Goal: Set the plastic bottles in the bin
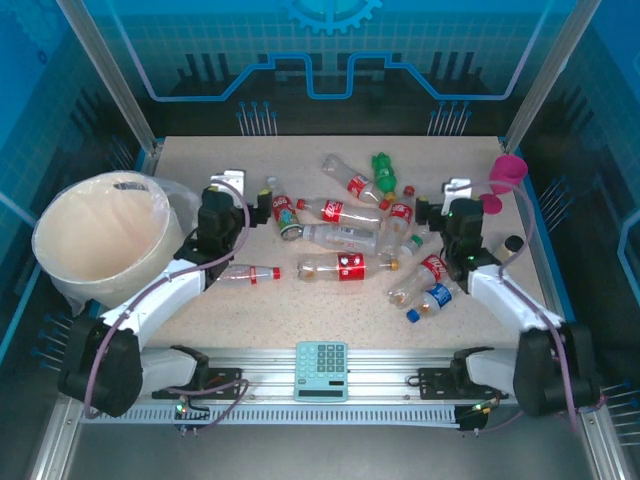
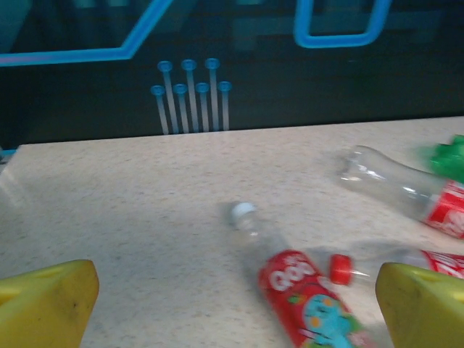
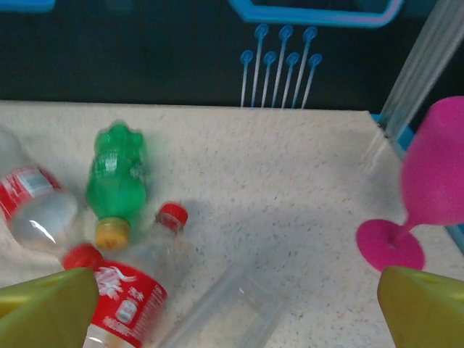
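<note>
the bin (image 1: pixel 45 250) sits at the left side by the left arm, and its inside looks bare, so i think no bottle is in it yet. the plastic bottles (image 1: pixel 345 267) all lie on their sides in the middle of the table (image 1: pixel 300 310), well apart from the bin, so every one is left to do. the left gripper (image 2: pixel 235 290) is wide open and holds nothing, high above the table to the left of a white-capped bottle (image 2: pixel 304 301), and the right gripper (image 3: pixel 238 290) is wide open and bare too, near the green bottle (image 3: pixel 116 174) and the pink goblet (image 3: pixel 435 167).
</note>
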Tool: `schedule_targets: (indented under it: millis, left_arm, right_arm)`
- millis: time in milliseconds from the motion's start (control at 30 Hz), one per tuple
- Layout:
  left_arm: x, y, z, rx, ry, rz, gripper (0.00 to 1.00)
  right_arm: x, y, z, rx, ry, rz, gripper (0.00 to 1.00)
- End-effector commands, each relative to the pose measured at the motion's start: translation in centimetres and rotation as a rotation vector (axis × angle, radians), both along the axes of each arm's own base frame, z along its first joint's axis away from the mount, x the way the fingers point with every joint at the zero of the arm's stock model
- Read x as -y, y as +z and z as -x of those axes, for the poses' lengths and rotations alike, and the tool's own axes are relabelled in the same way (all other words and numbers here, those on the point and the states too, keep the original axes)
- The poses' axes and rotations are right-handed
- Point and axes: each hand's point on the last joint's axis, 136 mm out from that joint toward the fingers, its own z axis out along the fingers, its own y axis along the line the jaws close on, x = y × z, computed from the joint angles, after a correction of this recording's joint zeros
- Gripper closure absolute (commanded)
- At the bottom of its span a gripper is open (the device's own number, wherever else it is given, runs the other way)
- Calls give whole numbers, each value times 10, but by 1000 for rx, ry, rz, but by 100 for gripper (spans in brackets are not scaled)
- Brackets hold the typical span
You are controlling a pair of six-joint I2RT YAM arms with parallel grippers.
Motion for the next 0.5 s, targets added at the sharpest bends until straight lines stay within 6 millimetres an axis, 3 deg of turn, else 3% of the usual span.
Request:
schedule_targets:
  millis: [0, 133, 233, 333, 467]
  left_arm:
    - [15, -11, 16, -144, -21, -23, 1]
    - [51, -13, 27, -220, -111, 71, 1]
    - [82, -14, 37, -265, -193, 70, 1]
    - [112, -16, 45, -308, -271, 90, 1]
    - [147, -19, 57, -346, -362, 125, 1]
  right_arm:
    - [20, -23, 61, -278, -179, -139, 0]
    - [18, -25, 113, -490, -245, -251, 3]
    - [14, -40, 150, -648, -278, -297, 7]
    - [11, -60, 173, -730, -299, -360, 16]
    - [2, -92, 185, -814, -305, -465, 22]
